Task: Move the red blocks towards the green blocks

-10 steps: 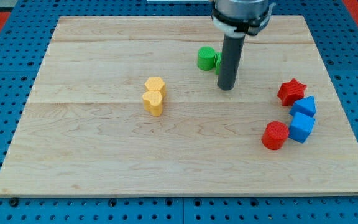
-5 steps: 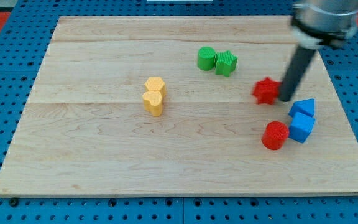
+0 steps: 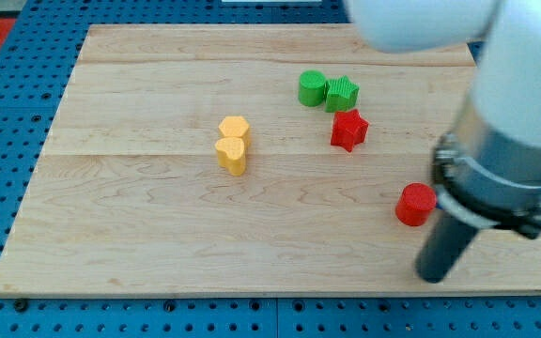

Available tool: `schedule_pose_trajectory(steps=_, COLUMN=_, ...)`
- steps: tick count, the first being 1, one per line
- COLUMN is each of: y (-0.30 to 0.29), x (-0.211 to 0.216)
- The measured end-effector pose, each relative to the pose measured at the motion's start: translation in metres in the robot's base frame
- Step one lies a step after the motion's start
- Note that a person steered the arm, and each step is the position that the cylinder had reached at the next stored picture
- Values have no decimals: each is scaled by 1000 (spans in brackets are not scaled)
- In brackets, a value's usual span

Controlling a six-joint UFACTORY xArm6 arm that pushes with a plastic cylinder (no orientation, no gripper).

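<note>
Below the red cylinder (image 3: pixel 415 204), upright, stands my tip (image 3: pixel 431 278), touching nothing.

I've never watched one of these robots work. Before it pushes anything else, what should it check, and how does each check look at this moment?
1. Red star close to the green blocks: ok, it sits just below the green star, next to the green cylinder.
2. Red cylinder close to the greens: not ok, it lies far off toward the view's lower right.
3. My tip placed to push it: ok, it is below and right of the red cylinder, not touching.
4. Path toward the greens: cannot tell fully; the red star may be in the way.
5. Yellow blocks out of the way: ok.
6. Blue blocks: cannot tell, the arm hides that area.
</note>
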State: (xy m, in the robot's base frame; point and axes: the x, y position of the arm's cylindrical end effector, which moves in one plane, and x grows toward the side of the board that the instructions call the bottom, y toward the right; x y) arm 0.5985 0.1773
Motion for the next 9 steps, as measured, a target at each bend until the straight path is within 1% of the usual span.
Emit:
schedule_pose_trajectory(steps=1, y=-17, x=-9)
schedule_pose_trajectory(steps=2, y=-19, x=-31)
schedule_pose_trajectory(steps=3, y=-11, x=-38)
schedule_pose_trajectory(steps=4, y=-14, x=-76)
schedule_pose_trajectory(steps=5, y=-52, x=-125)
schedule_pose_trajectory(steps=6, y=-38, x=-131)
schedule_pose_trajectory(steps=7, y=-13, x=-134)
schedule_pose_trajectory(steps=8, y=-33, x=-147)
schedule_pose_trajectory(steps=9, y=-31, x=-159)
